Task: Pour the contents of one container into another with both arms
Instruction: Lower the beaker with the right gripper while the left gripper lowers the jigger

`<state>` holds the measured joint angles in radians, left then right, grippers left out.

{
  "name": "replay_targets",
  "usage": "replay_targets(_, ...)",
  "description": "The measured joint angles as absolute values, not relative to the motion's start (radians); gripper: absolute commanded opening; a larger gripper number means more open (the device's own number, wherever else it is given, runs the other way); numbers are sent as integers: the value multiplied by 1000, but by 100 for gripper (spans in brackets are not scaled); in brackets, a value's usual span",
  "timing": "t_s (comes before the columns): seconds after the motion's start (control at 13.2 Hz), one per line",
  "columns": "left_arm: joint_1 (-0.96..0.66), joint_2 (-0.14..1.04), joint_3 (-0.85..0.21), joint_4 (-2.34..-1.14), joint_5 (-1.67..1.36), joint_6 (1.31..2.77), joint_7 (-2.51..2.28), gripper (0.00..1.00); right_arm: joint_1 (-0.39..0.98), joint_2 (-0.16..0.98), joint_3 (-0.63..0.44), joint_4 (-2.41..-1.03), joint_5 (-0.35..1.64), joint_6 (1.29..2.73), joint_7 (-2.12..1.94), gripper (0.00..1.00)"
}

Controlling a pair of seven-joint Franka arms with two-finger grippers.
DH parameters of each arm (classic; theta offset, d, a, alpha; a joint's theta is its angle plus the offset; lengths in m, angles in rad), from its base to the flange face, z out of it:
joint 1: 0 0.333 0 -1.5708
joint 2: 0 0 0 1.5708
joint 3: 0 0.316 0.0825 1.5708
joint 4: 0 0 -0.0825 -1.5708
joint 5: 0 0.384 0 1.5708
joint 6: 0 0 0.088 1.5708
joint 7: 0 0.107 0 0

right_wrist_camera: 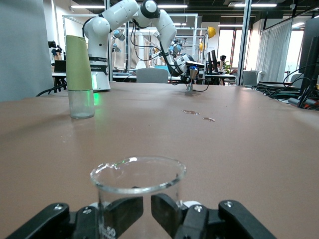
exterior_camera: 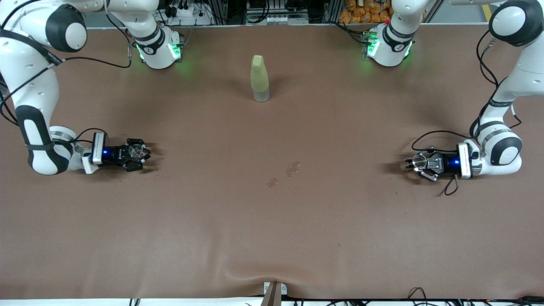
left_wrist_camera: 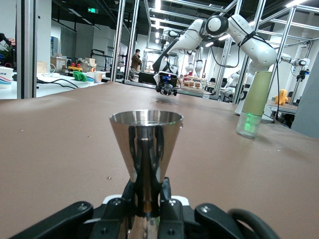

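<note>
Both arms reach low, left hand [exterior_camera: 409,163] pinching the upright silver cup [exterior_camera: 420,160], right hand [exterior_camera: 142,155] pinching the glass cup [exterior_camera: 137,150]

The worktop [exterior_camera: 272,221] is plain brown with a few darker wet spots [exterior_camera: 292,169]. The bottle [exterior_camera: 259,78] is yellow-green above a clear base. The metal cup [left_wrist_camera: 145,144] is mirror silver, the glass cup [right_wrist_camera: 135,191] colourless. Both arms are white with black joints.

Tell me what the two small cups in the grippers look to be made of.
Silver cup, in the left gripper: polished metal, likely steel; its tapering wall mirrors the dark fingers below.
Clear cup, in the right gripper: apparently glass, possibly clear plastic; the table shows straight through and the rim glints.
</note>
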<state>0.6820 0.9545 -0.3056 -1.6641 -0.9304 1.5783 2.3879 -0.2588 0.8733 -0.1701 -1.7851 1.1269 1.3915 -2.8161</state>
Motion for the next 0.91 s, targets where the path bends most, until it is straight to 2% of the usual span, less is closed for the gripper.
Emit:
replay_targets(0.45,629,987,-274,-1630,-960,1607,2388,0,-259,926,-164,-1747,1133,1405,-2822,0)
replay_targets(0.53,632,987,-269,-1624,-960,1605,2388,0,-259,930,-163,-1745,1133,1412,-2823,4)
replay_targets(0.68,636,987,-259,-1612,-960,1602,2388,0,-259,932,-161,-1744,1133,1426,-2822,26)
replay_targets(0.76,636,987,-256,-1608,-960,1601,2388,3,-258,933,-160,-1744,1133,1433,-2822,41)
replay_targets(0.91,636,987,-255,-1606,-960,1601,2393,15,-258,933,-159,-1744,1133,1442,-2821,54)
